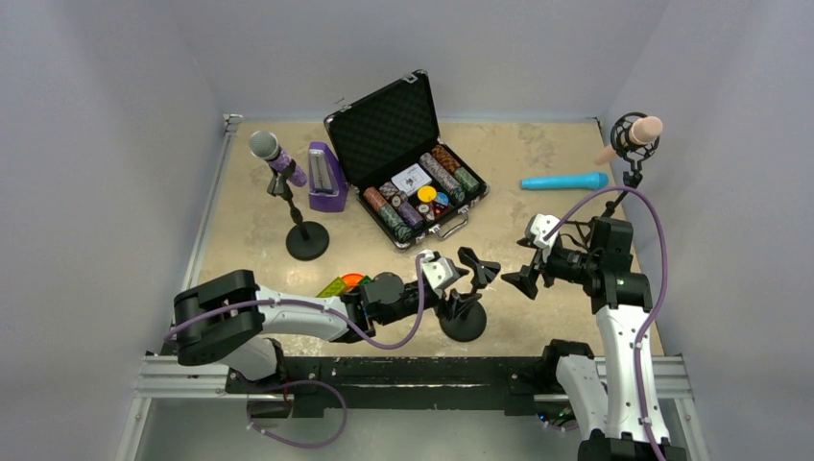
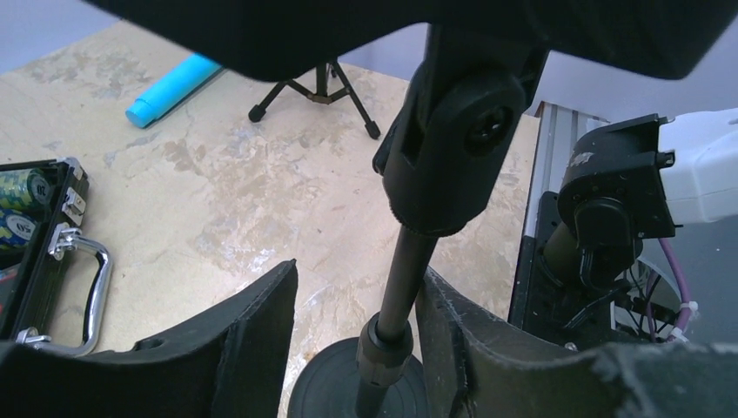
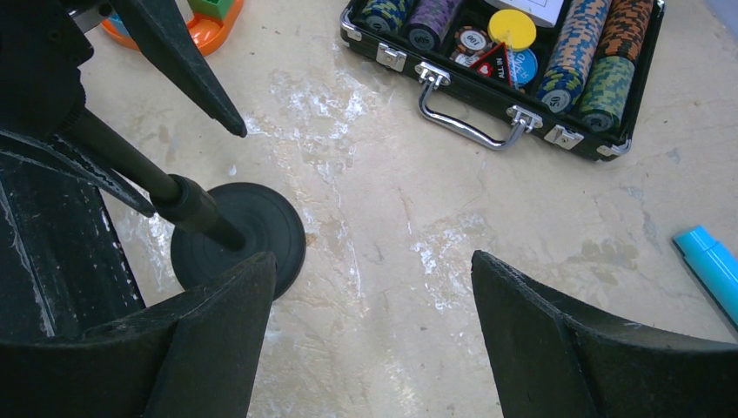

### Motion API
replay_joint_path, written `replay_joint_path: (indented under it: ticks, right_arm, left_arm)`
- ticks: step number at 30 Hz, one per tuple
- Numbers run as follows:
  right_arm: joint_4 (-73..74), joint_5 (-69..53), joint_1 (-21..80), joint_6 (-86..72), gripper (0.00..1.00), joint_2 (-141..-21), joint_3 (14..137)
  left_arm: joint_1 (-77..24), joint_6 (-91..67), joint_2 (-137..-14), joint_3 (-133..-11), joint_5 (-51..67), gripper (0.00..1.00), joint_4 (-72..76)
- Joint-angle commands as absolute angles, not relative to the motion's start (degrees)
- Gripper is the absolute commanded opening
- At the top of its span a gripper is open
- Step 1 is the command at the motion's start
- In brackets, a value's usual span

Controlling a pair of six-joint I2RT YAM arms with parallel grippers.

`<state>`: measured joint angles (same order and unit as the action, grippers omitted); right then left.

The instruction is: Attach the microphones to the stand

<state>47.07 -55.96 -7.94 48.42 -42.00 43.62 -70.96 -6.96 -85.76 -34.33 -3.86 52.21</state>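
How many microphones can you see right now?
3. Purple microphone on the left stand; pink microphone in the right stand mount; cyan microphone lying loose on the table. None seem hidden.

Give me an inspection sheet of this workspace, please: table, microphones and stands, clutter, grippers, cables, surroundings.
Surface: tan table, mottled with pale scuffs.
Job's things: purple microphone clipped on its stand; pink microphone in a tripod mount; blue microphone lying flat; empty stand near the front.
Clutter: open poker chip case, purple metronome, coloured toy.
Grippers: left gripper open, straddling the empty stand's pole; right gripper open, holding nothing.
Cables: purple cables looped along both arms.
Surroundings: plain grey walls; metal rail at the near edge.
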Motion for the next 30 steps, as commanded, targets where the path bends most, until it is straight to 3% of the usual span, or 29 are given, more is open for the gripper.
replay_joint_path:
  ticks: [1,6,10,12,24,30]
  right_arm:
    - [45.45,-55.46,-8.26,47.73,0.85,-42.02,43.42]
    - [45.46,-55.55,-8.26,47.68,0.85,-42.07,43.37]
    - [45.45,-55.5,-8.2,47.68,0.85,-42.04,43.34]
    - [45.44,-55.46,-8.19,47.64,0.85,-42.04,43.37]
    - [45.44,-55.67,-8.21,47.64,0.85,-42.25,43.37]
    - [45.44,-55.8,-8.25,47.55,0.85,-42.37,43.42]
  left_arm:
    - [-71.28,-7.84,-86.46,-36.51,-2.36,0.52,58.61]
    - [-71.28,-7.53,-87.51,-37.2,-0.92,0.34,59.54]
    - [-71.28,-6.3,-87.24,-37.05,-1.55,0.07,59.57]
    - [-71.28,-5.15,-86.03,-36.02,-3.34,0.0,59.55]
    - [-70.59,7.1,-73.2,-25.88,-30.32,0.0,57.03]
    - [-67.57,4.6,-74.77,-24.57,-33.45,0.0,60.06]
